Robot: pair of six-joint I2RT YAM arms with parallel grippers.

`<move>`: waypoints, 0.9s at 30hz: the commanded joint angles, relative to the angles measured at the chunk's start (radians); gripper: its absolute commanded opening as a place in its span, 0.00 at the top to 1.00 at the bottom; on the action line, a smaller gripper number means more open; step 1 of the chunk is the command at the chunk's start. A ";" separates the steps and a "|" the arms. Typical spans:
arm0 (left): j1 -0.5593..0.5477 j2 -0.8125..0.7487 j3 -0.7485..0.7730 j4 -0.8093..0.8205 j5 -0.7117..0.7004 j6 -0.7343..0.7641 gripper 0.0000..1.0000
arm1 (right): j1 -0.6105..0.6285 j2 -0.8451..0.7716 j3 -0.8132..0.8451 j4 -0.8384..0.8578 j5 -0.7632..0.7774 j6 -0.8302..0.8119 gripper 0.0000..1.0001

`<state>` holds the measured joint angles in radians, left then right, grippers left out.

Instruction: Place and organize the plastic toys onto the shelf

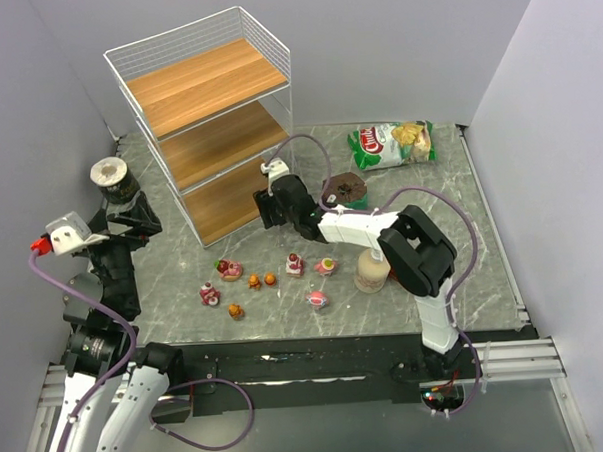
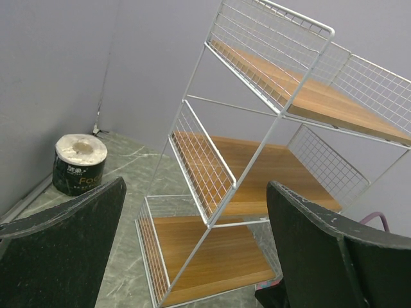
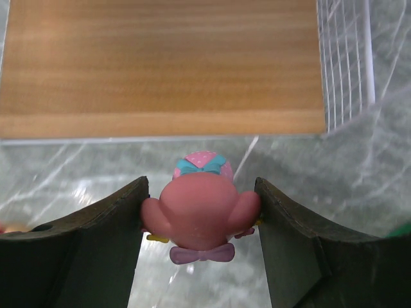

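The pink rounded plastic figurine with a blue bow (image 3: 201, 212) is pinched between the part-closed fingers of the right gripper (image 3: 200, 189), just short of the lowest wooden tier (image 3: 160, 64) of the white wire shelf (image 1: 205, 80). It is best carried low and level over the front wire, then released well back. The left gripper (image 2: 196, 186) hangs wide open, empty.
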<state>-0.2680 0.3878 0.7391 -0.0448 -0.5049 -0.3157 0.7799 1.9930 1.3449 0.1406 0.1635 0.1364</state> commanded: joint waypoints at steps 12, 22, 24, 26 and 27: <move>-0.002 -0.003 -0.004 0.036 -0.009 0.009 0.04 | -0.025 0.090 0.160 0.005 -0.024 0.114 0.52; -0.002 -0.009 -0.007 0.037 -0.006 0.006 0.04 | -0.025 0.158 0.195 0.016 -0.053 0.221 0.51; -0.002 -0.009 -0.007 0.037 -0.006 0.006 0.04 | -0.025 0.165 0.194 0.020 -0.051 0.227 0.50; -0.002 -0.009 -0.007 0.037 -0.006 0.006 0.04 | -0.025 0.167 0.192 0.021 -0.041 0.235 0.50; -0.002 -0.010 -0.007 0.037 -0.004 0.007 0.04 | -0.025 0.170 0.186 0.022 -0.030 0.236 0.50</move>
<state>-0.2680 0.3878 0.7387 -0.0448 -0.5053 -0.3161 0.7589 2.1628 1.4879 0.1177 0.1108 0.3374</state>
